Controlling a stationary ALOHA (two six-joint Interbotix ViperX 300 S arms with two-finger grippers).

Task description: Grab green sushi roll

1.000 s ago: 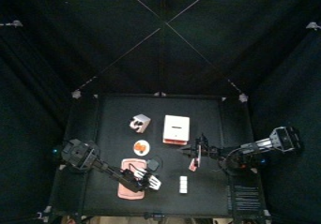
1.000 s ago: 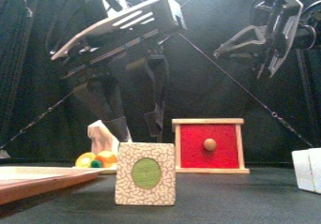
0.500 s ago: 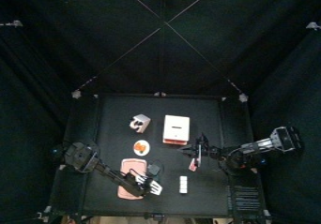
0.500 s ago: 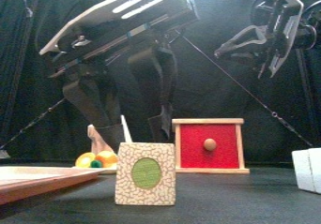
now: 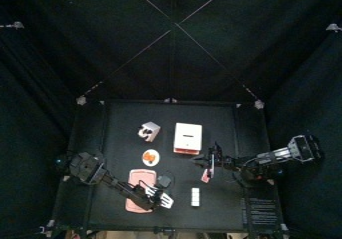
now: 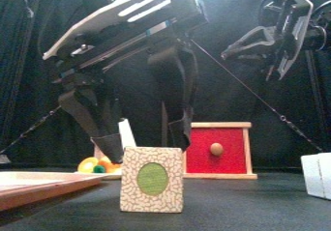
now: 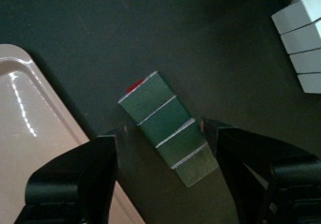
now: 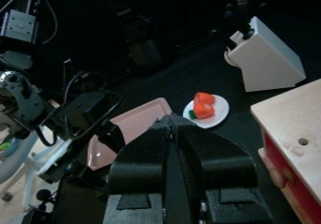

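The green sushi roll (image 7: 163, 126) lies on the black table beside the pink board (image 7: 32, 106). In the left wrist view it is a dark green strip. The front view shows its pale end with a green centre (image 6: 151, 178). My left gripper (image 7: 166, 145) hangs over the roll, open wide, with one jaw on each side and neither touching it. In the top view this gripper (image 5: 158, 192) is at the table's front, by the board. My right gripper (image 8: 175, 132) is shut on nothing, held above the table's right middle (image 5: 209, 163).
A red box (image 5: 187, 134) stands mid-table, with a white holder (image 5: 147, 131) to its left. A white plate with an orange piece (image 5: 151, 158) sits near the pink board (image 5: 135, 200). A white segmented piece (image 7: 301, 31) lies right of the roll.
The left gripper has come down around the roll and its jaws have spread wider. The right arm has not moved.
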